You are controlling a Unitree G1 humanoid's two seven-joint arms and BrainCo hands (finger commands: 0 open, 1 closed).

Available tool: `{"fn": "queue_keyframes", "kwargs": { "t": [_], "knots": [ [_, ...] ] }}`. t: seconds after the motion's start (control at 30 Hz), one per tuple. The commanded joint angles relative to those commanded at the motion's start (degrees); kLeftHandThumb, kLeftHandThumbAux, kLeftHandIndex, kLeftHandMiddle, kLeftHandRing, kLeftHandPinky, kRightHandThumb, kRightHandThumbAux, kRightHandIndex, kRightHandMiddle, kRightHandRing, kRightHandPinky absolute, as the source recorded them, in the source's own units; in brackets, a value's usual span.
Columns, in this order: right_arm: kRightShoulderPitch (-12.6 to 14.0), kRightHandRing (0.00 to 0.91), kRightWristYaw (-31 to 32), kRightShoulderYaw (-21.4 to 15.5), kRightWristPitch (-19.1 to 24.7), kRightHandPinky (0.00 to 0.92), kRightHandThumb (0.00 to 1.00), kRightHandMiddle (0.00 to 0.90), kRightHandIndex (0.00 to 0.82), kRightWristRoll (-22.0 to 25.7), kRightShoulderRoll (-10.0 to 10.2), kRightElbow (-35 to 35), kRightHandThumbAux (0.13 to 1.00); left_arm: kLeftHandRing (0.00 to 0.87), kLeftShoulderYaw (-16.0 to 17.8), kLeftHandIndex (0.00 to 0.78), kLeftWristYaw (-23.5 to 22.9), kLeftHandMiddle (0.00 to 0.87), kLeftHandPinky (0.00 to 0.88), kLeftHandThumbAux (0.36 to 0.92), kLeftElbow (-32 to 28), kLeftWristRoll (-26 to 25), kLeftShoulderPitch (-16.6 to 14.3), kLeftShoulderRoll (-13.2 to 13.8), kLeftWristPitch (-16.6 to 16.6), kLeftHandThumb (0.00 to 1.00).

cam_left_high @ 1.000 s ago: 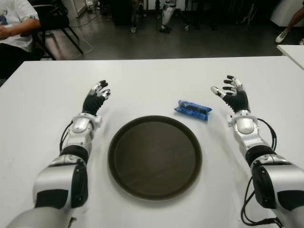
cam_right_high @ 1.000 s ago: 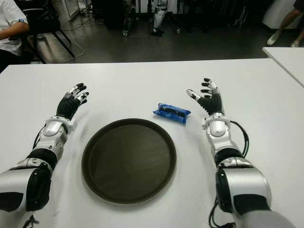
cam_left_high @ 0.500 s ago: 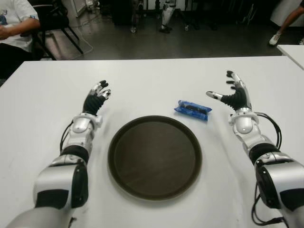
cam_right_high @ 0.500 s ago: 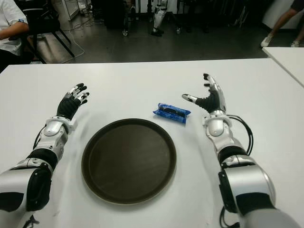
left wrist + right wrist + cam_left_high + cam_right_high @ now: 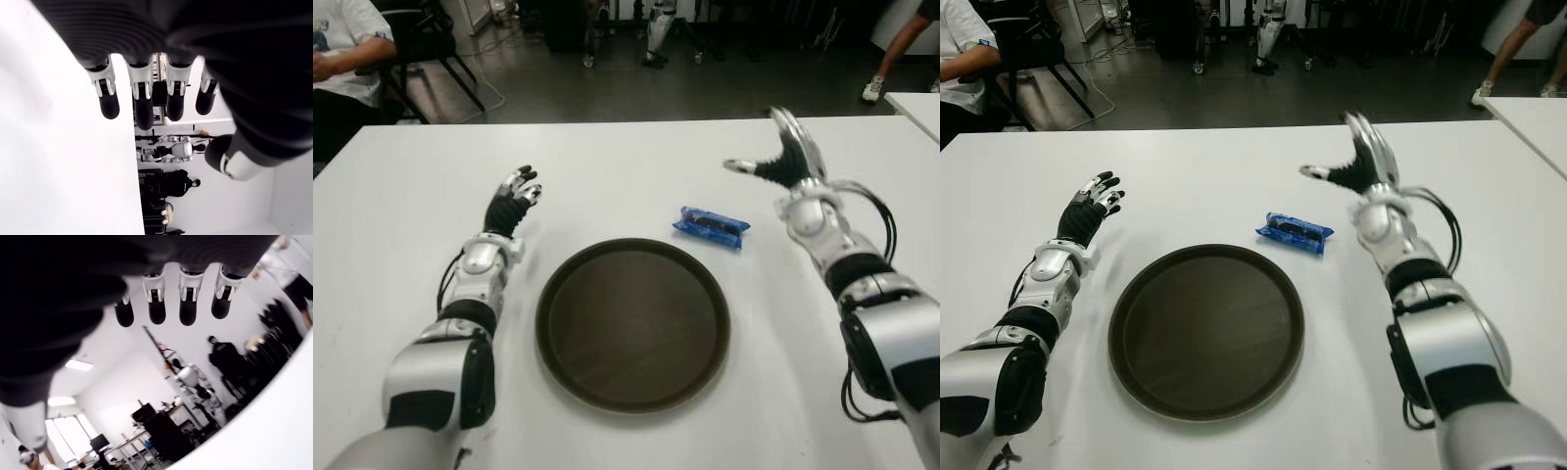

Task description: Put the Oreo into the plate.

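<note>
A blue Oreo packet lies on the white table, just beyond the right rim of the round dark brown plate. My right hand hovers raised beyond and to the right of the packet, fingers spread and thumb out, holding nothing. In the right wrist view its fingertips point at the room, with nothing in the palm. My left hand shows left of the plate, fingers relaxed and empty.
A seated person is at the far left beyond the table. Chairs and robot legs stand on the dark floor behind. Another white table's corner shows at the far right.
My right hand has lifted and moved away from me, from beside the packet to above the table beyond it, opening its fingers wider. The left hand, packet and plate have not moved.
</note>
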Motion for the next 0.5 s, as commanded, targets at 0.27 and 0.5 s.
{"fn": "queue_keyframes", "kwargs": {
  "t": [0.27, 0.5],
  "knots": [
    [0.6, 0.045, 3.0, 4.6, 4.0, 0.07, 0.0, 0.016, 0.0, -3.7, -1.1, -4.0, 0.599, 0.099, -0.2, 0.048, -0.1, 0.115, 0.087, 0.579, 0.1, 0.2, 0.1, 0.2, 0.1, 0.105],
    [-0.2, 0.037, 8.7, 9.4, 6.7, 0.05, 0.0, 0.023, 0.001, -7.3, -1.5, -3.7, 0.617, 0.103, -0.5, 0.052, 0.4, 0.122, 0.086, 0.586, 0.1, 0.6, 0.1, 0.2, 0.1, 0.104]
  ]
}}
